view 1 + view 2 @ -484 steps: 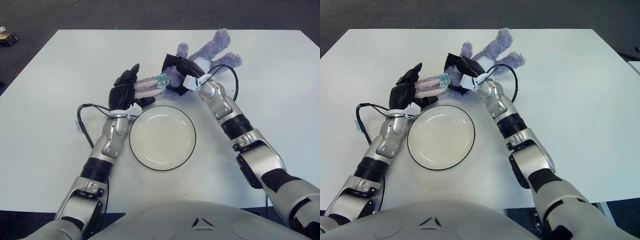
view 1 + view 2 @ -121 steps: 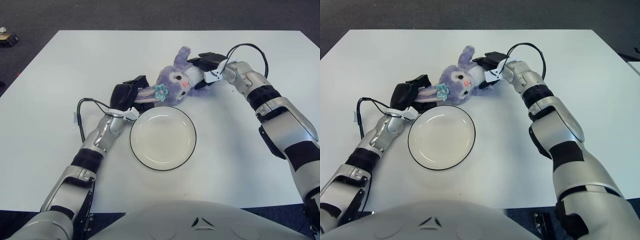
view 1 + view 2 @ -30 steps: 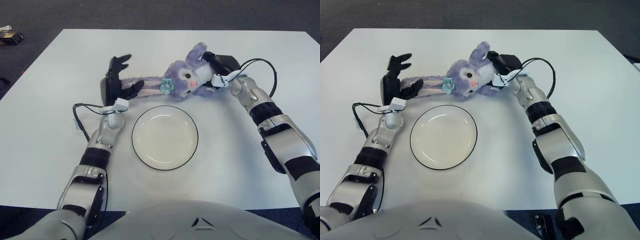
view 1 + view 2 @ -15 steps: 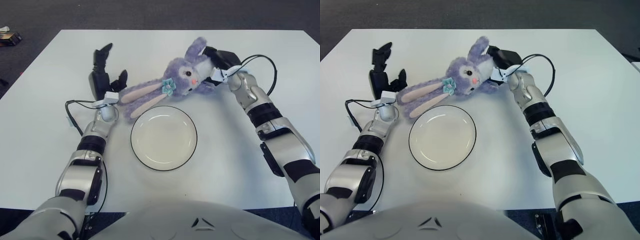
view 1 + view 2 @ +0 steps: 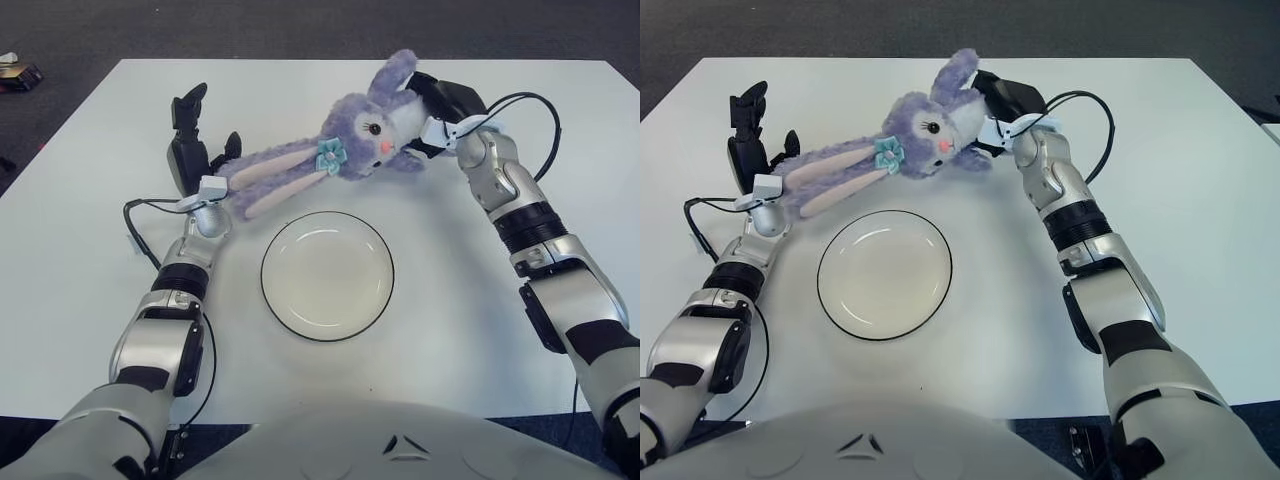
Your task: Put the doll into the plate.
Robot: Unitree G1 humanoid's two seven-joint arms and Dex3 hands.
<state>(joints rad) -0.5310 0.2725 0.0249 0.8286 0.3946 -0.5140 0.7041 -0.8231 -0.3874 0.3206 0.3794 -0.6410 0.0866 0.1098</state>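
Right hand [image 5: 447, 110] is closed round the doll [image 5: 345, 150] behind its head, the fingers largely hidden by plush. Left hand [image 5: 192, 150] is seen at the ear tips, fingers spread; contact cannot be judged. Doll is held at 12 o'clock from the empty plate [image 5: 327, 275]. No writing is legible. Both views agree.

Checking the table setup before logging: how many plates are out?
1. The single plate sits on the white table in front of the robot, nearer than the purple doll. No plate shows elsewhere.
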